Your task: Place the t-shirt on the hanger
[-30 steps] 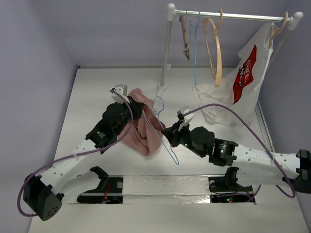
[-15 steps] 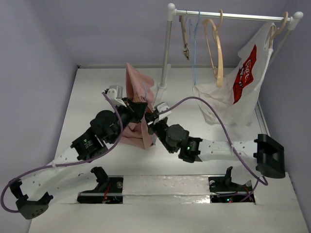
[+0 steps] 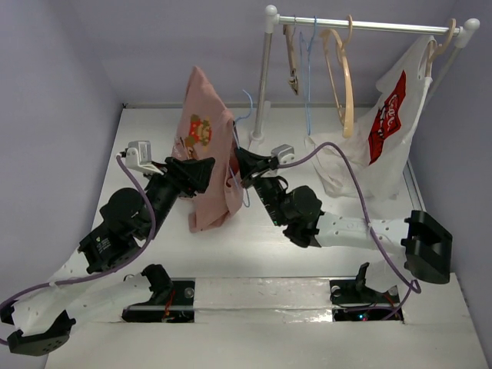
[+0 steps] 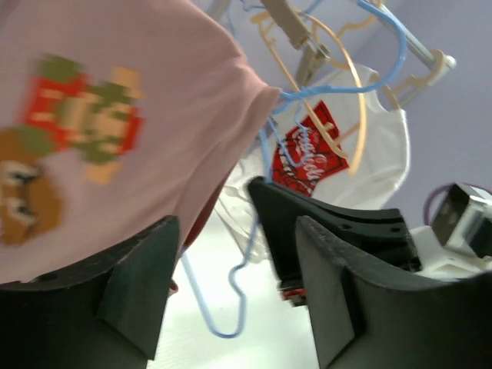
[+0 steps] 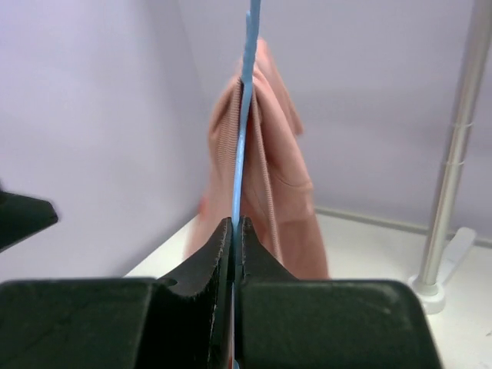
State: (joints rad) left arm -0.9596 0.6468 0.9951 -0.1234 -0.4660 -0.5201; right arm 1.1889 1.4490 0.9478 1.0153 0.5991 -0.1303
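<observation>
t-shirt (image 3: 204, 142) on hanger (image 5: 244, 92), right hand (image 5: 233, 224) clamping wire

Left arm (image 3: 115, 227): was white links, black joint housings.
Right arm (image 3: 350, 229): same white/black, with a bulky black elbow block.
Cable (image 3: 151, 219): purple, one looped off each arm.
Left fingers (image 4: 138, 284): were matte black and chunky.
Right fingers (image 5: 196, 288): black, with ribbed inner pads.

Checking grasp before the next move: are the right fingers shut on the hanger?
Shut. Right wrist view: right fingers pinch the hanger wire, no gap visible.
</observation>
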